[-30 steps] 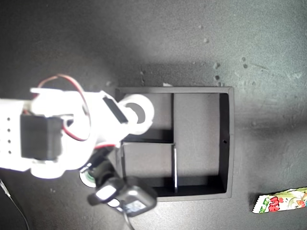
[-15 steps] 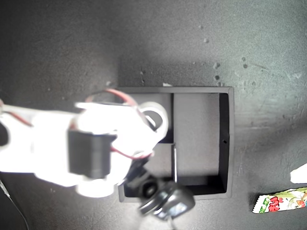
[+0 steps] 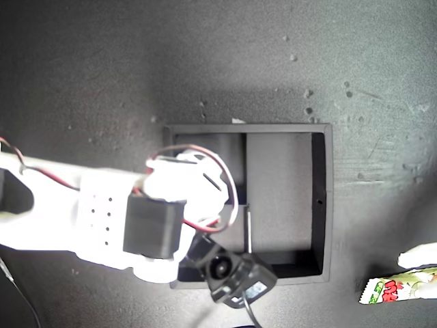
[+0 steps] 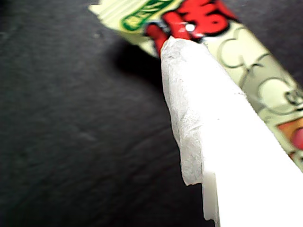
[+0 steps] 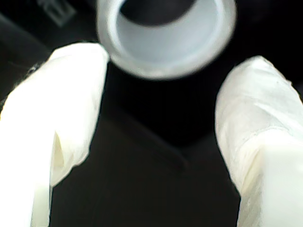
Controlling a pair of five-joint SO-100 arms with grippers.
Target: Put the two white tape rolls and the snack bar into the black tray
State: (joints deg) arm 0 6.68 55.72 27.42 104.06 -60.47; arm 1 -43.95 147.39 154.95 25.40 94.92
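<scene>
Placement of one white tape roll (image 5: 165, 35) looks just finished: it lies ahead of my second gripper (image 5: 158, 118), whose padded fingers (image 5: 71, 109) are spread wide with nothing between them, the dark floor of the black tray (image 3: 322, 198) beneath. From the exterior view that arm covers the tray's small compartments, so which one holds the roll cannot be told. The other roll is not visible.

My first gripper (image 4: 189, 156) is at the snack bar (image 4: 246, 80), one wrapped finger (image 4: 203, 109) lying over the wrapper close to its red-lettered end; whether its jaws are open or closed cannot be told. The bar sits well outside the tray.

Next, I judge, comes pinching the bar across its narrow width and carrying it to the long compartment.

Red characters and a green oval label show on the wrapper, too blurred to read.
</scene>
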